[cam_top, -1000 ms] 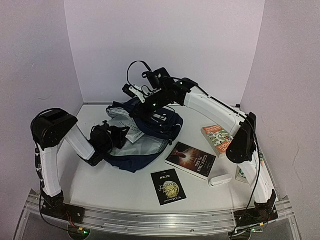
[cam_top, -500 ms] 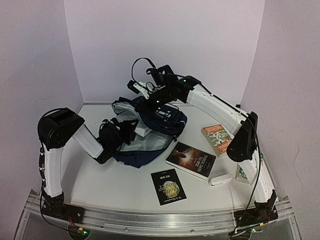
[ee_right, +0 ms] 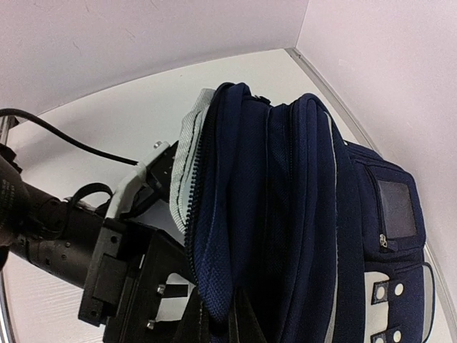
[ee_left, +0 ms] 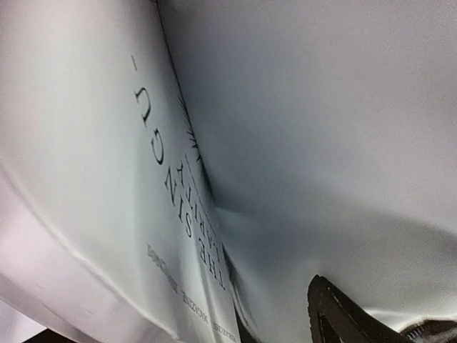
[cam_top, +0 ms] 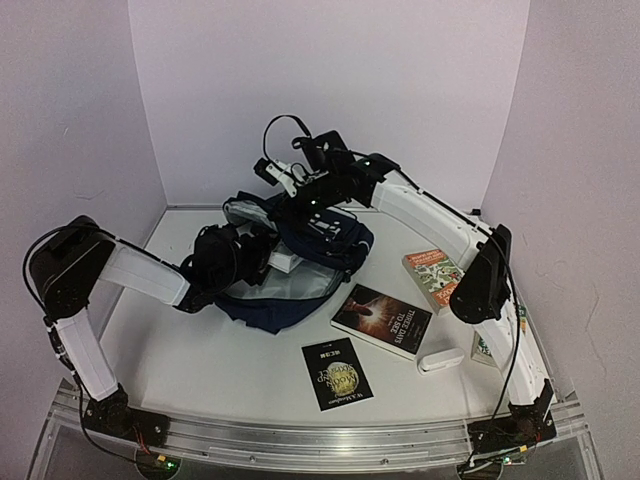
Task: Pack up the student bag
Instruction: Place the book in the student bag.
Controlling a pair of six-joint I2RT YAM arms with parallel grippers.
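The left arm [cam_top: 140,272] has stretched forward, so its jaws now sit in the mouth of the bag [cam_top: 340,240]. The white book [ee_left: 107,179] just ahead of them is deeper against the grey lining. I cannot tell whether they grip it. The right jaws pinch the bag's upper rim, raised higher, holding it open. This book looks nearly packed; other books [cam_top: 380,318] wait on the table [cam_top: 200,360], nearer than the right jaws.

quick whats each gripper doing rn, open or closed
left gripper: appears open around the white book, inside the student bag mouth.
right gripper: closed on the student bag's rim, holding it open.
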